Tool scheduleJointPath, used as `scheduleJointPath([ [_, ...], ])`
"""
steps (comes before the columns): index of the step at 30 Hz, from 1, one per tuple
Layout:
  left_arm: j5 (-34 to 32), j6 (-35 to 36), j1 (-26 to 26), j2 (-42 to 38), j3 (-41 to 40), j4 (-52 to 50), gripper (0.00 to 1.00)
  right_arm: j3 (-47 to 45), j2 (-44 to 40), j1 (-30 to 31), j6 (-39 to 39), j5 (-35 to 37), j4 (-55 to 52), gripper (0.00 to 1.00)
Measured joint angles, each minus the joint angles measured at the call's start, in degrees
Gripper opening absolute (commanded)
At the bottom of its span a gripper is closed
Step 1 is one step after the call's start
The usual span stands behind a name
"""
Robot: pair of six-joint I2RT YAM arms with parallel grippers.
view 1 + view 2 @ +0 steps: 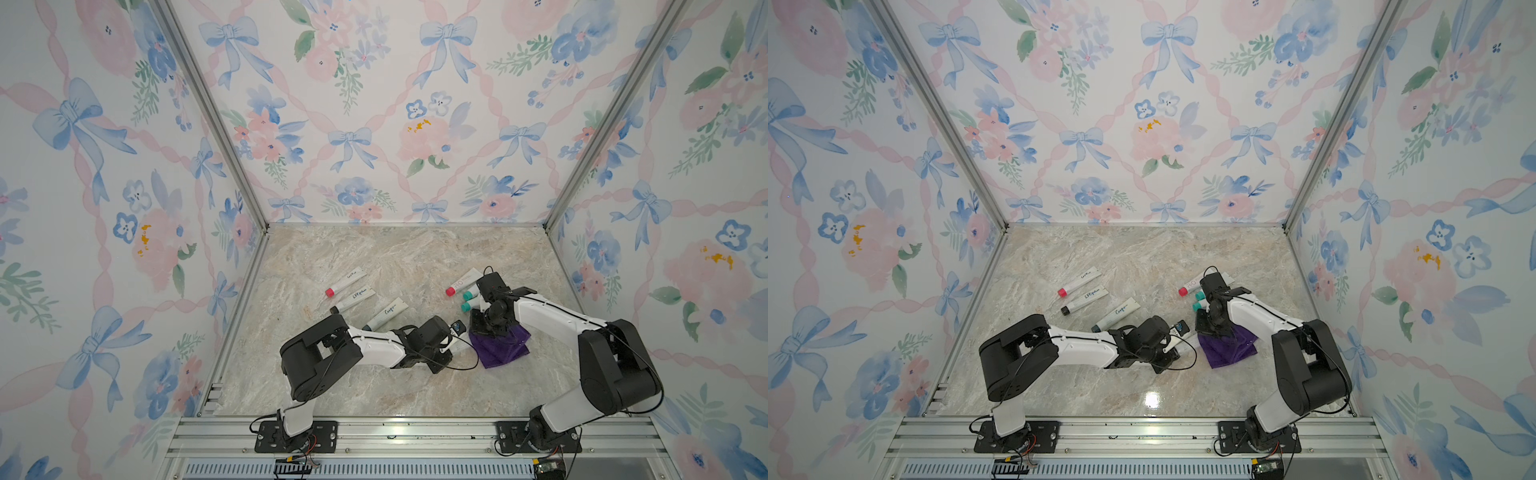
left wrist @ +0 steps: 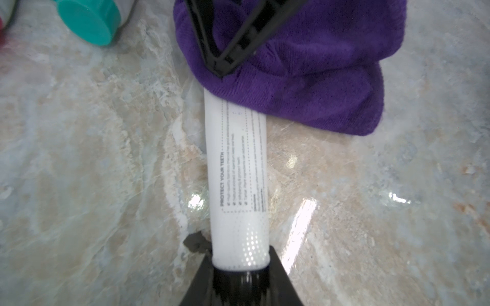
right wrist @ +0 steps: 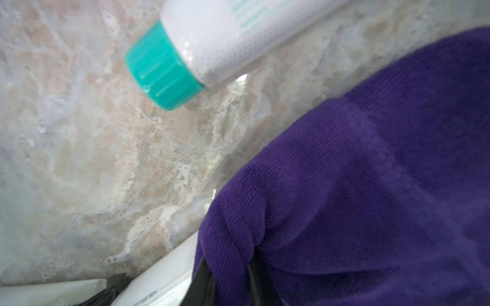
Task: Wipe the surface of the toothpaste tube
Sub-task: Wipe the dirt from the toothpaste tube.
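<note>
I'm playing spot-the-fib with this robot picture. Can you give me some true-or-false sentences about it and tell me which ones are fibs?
1. The left gripper is shut on the white plastic toothpaste tube. True.
2. The right gripper holds a yellow sponge. False: it is shut on a purple microfibre cloth.
3. The purple cloth lies over one end of the held tube. True.
4. The two white tubes with teal caps stand upright. False: they lie on their sides on the marble tabletop.
</note>
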Motion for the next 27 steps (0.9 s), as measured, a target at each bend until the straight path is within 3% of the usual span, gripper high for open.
scheduleJointPath([
  [5,-0.02,0.02,0.00,0.00,0.00,0.17,0.22,0.13,1.20,-2.49,-0.63,2.75,0.15,0.20],
  [13,-0.04,0.02,0.00,0.00,0.00,0.11,0.22,0.17,0.81,-0.42,-0.79,2.60,0.09,0.20],
  [20,-0.04,0.02,0.00,0.00,0.00,0.02,0.22,-1.73,-3.39,3.56,0.50,-2.78,0.17,0.20],
  [27,-0.04,0.02,0.00,0.02,0.00,0.02,0.22,-1.68,-2.21,-0.39,0.44,-4.72,0.55,0.20],
])
